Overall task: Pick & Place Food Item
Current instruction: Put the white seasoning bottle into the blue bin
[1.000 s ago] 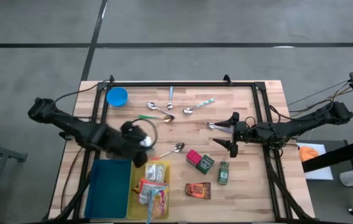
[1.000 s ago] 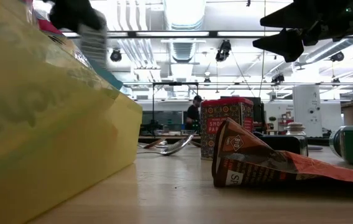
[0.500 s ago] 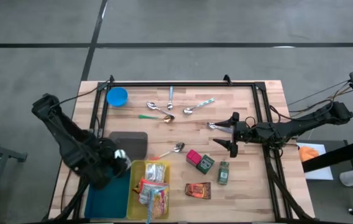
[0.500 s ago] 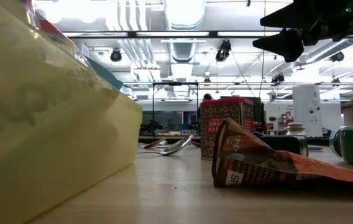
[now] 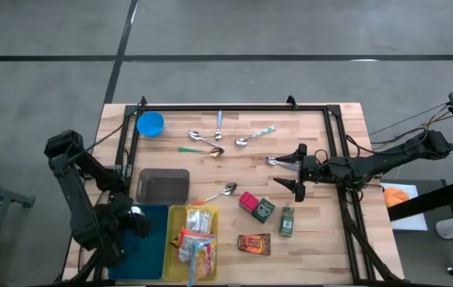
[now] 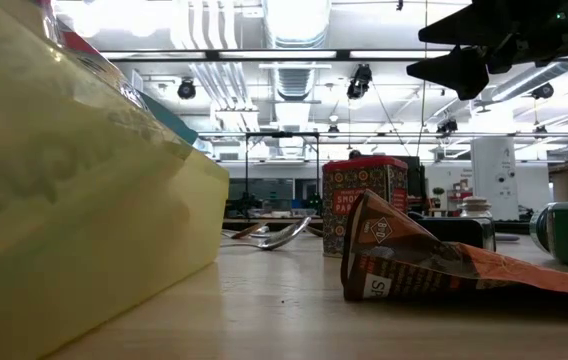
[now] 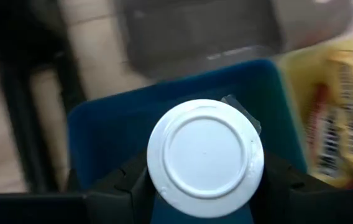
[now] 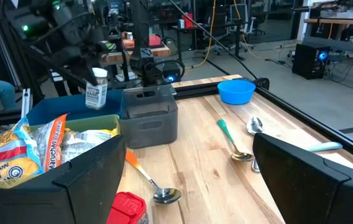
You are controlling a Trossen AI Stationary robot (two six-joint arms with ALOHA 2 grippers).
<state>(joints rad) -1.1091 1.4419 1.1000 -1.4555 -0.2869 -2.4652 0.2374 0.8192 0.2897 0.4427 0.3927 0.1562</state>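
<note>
My left gripper (image 5: 133, 217) hangs over the blue bin (image 5: 148, 247) at the table's near left, shut on a small spice bottle (image 8: 94, 90) with a white cap and a printed label. In the left wrist view, the bottle's white round top (image 7: 204, 158) faces the camera above the bin's blue floor (image 7: 120, 124). The yellow bin (image 5: 171, 239) beside it holds noodle packets (image 5: 198, 251). My right gripper (image 5: 294, 171) hovers open over the table's right half, holding nothing. My left gripper pinches the bottle between its two fingers (image 7: 123, 183), one on each side just under the white round top (image 7: 158, 180). The fingers come from above, slanting down. The bottle hangs upright below them (image 8: 93, 98), clear of the blue bin.
A grey bin (image 5: 163, 185) stands behind the blue one. Several spoons (image 5: 210, 143) and a blue bowl (image 5: 150, 123) lie at the far side. A red box (image 5: 248, 202), a green box, a green bottle and a brown packet (image 5: 254, 244) lie near the middle.
My left gripper has carried the bottle from above the grey bin toward the table's left and near edge, sinking a little, and now hangs over the blue bin. Its wrist has rolled on the way. The grey bin now shows uncovered.
</note>
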